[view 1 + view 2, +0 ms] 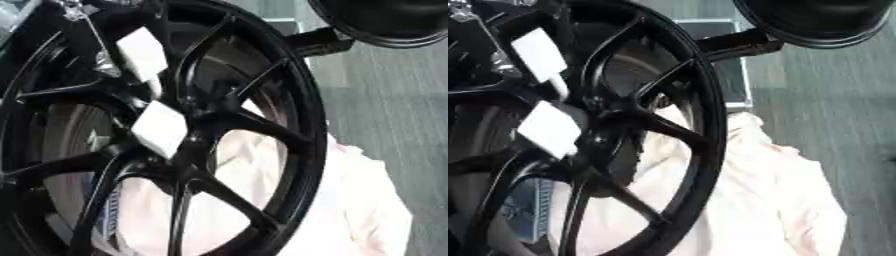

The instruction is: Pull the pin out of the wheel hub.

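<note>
Both head eyes look close at the same black wheel.

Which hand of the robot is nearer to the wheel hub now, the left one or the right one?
Left. The left hand comes in from the upper left, and its white-padded part lies over the wheel hub. The right hand shows in neither view.

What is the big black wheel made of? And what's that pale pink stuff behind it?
The wheel looks like metal with glossy black paint: its thin, hard-edged spokes catch bright glints of light. It could be an alloy, but the look alone cannot settle that. The pale pink stuff seems to be soft cloth, matte and folded into loose creases, as fabric does.
</note>
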Robot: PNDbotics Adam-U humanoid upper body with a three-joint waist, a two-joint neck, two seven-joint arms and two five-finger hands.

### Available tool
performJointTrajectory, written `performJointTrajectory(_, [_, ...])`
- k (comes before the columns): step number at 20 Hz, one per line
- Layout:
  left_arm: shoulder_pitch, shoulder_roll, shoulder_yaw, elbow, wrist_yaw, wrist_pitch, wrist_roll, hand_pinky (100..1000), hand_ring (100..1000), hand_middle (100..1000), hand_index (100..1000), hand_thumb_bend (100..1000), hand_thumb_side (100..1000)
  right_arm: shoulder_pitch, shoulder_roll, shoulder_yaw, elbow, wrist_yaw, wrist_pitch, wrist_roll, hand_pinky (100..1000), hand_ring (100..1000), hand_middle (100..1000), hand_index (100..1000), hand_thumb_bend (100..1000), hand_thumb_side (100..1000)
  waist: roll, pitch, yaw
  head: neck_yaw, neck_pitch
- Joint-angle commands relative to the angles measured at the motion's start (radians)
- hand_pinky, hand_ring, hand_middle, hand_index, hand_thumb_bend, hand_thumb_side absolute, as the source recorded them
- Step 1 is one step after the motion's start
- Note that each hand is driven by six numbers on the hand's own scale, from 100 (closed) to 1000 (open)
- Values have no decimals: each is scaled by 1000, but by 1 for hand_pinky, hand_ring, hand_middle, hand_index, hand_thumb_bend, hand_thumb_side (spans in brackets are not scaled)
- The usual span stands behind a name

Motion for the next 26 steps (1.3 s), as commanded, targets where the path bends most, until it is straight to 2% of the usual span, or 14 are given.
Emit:
performJointTrajectory(1, [-26, 22, 17, -10, 26, 10, -29, 811, 677, 649, 755, 591, 100, 3, -15, -12, -7, -11, 3, -8, 691, 667, 617, 719, 100, 435, 0, -21, 2, 1, -10])
performJointTrajectory(8, [-31, 20, 27, 0, 9, 29, -40, 790, 629, 579, 692, 556, 100, 4, -9, -10, -7, -19, 4, -9, 689, 665, 616, 719, 100, 435, -1, -22, 2, 6, -16])
performJointTrajectory(11, [-31, 19, 27, 1, 8, 30, -41, 776, 597, 543, 658, 518, 100, 5, -5, -11, -7, -22, 4, -10, 688, 665, 616, 718, 100, 435, -3, -22, 3, 8, -19])
performJointTrajectory(15, [-33, 17, 30, 2, 21, 38, -29, 744, 521, 471, 580, 420, 100, 5, -2, -11, -7, -26, 4, -11, 688, 665, 615, 718, 100, 435, -5, -22, 4, 11, -21])
performJointTrajectory(19, [-33, 17, 29, 1, 28, 48, -12, 734, 496, 442, 552, 413, 100, 6, 2, -11, -7, -28, 6, -11, 687, 664, 615, 717, 100, 435, -6, -22, 5, 13, -23])
performJointTrajectory(21, [-33, 18, 29, 0, 35, 52, -13, 734, 495, 450, 560, 440, 100, 6, 4, -12, -7, -30, 7, -12, 686, 664, 615, 717, 100, 435, -6, -23, 5, 14, -22])
performJointTrajectory(24, [-36, 20, 31, -5, 49, 55, -21, 747, 527, 507, 628, 512, 100, 8, 6, -14, -7, -33, 8, -14, 685, 663, 614, 716, 100, 435, -6, -24, 7, 18, -19])
performJointTrajectory(25, [-36, 21, 32, -7, 55, 55, -25, 777, 595, 587, 705, 555, 100, 9, 7, -14, -7, -33, 8, -14, 685, 662, 614, 716, 100, 435, -6, -25, 8, 20, -18])
performJointTrajectory(26, [-36, 23, 32, -9, 61, 55, -33, 794, 636, 626, 737, 576, 100, 10, 8, -15, -7, -34, 8, -15, 684, 662, 614, 716, 100, 435, -6, -26, 8, 22, -18])
